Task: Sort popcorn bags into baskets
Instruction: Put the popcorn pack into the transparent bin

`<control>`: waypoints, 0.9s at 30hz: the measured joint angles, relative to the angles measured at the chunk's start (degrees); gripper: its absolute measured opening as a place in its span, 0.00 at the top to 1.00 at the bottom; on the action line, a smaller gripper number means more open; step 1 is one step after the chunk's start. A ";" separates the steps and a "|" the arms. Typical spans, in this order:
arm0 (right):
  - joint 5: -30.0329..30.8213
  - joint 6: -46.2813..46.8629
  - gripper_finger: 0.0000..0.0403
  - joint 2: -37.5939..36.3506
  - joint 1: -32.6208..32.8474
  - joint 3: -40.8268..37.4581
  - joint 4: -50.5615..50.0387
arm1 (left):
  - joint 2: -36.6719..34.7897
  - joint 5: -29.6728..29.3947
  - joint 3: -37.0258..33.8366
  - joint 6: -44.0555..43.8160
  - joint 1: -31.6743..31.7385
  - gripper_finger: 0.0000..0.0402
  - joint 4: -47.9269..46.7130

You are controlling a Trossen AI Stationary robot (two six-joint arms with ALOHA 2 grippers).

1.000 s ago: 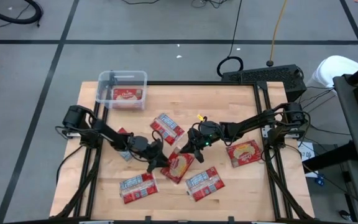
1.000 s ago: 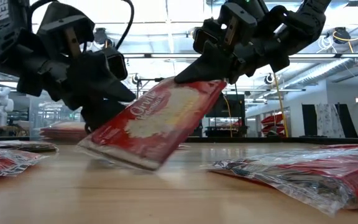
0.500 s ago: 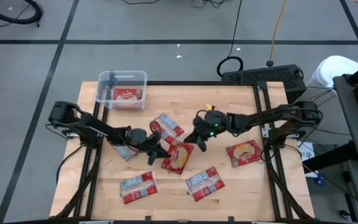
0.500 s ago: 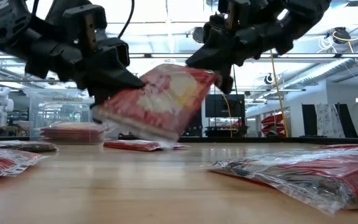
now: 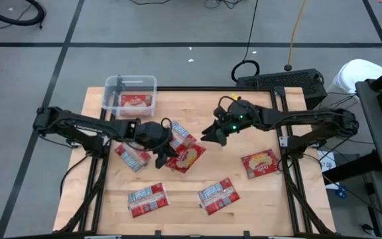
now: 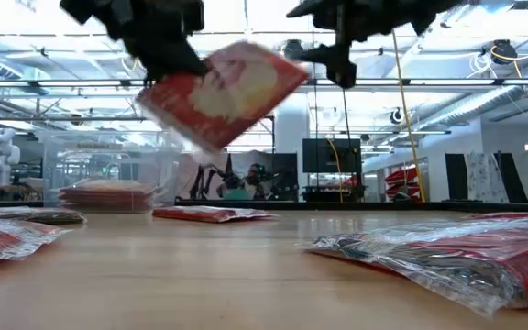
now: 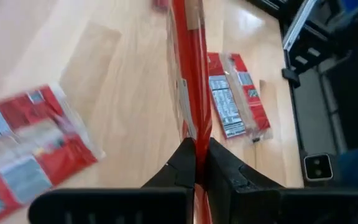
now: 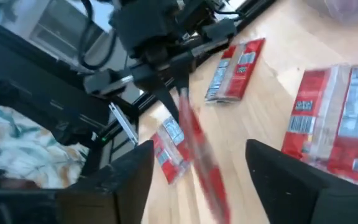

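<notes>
From above, the left hand (image 5: pixel 162 151) pinches a red popcorn bag (image 5: pixel 186 157) by its edge over the middle of the desk (image 5: pixel 257 199). The right hand (image 5: pixel 212 133), just beyond the bag's far side, is spread and holds nothing. A clear basket (image 5: pixel 131 93) sits well past the left hand, at the desk corner.

At desk height, the bag (image 6: pixel 223 92) hangs tilted in the air.

The left wrist camera shows the fingers (image 7: pixel 182 171) pressed on the bag's edge (image 7: pixel 190 74).

The right wrist camera shows its fingers (image 8: pixel 303 177) apart, the bag (image 8: pixel 201 155) beyond them.
</notes>
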 joint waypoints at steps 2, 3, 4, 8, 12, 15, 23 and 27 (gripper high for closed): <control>0.07 -2.01 0.37 1.25 0.00 2.97 -2.06 | 0.43 0.03 3.57 2.85 0.50 0.96 -4.37; 0.05 -3.20 0.37 1.91 0.00 3.81 -3.44 | 0.67 0.01 4.96 3.91 0.71 0.96 -6.52; -0.04 -4.51 0.37 2.74 0.00 4.62 -4.26 | 0.79 -0.05 5.95 4.70 1.08 0.96 -8.39; -0.27 -8.85 0.39 5.81 0.00 6.50 -4.19 | 0.75 -0.26 9.09 6.49 2.41 0.96 -12.72; -3.81 -11.13 0.42 8.70 0.00 6.72 -1.00 | 0.81 -0.57 9.74 7.69 3.18 0.96 -15.73; -4.26 -12.76 0.46 10.50 0.02 6.76 -0.36 | 0.74 -0.13 9.99 8.54 3.38 0.96 -15.13; -4.66 -18.81 0.74 11.99 0.02 6.69 0.07 | 0.68 -0.16 9.99 8.46 3.38 0.95 -13.49; -5.80 -20.29 0.94 11.90 0.04 6.69 0.13 | 0.66 -0.68 9.99 7.45 3.46 0.94 -12.03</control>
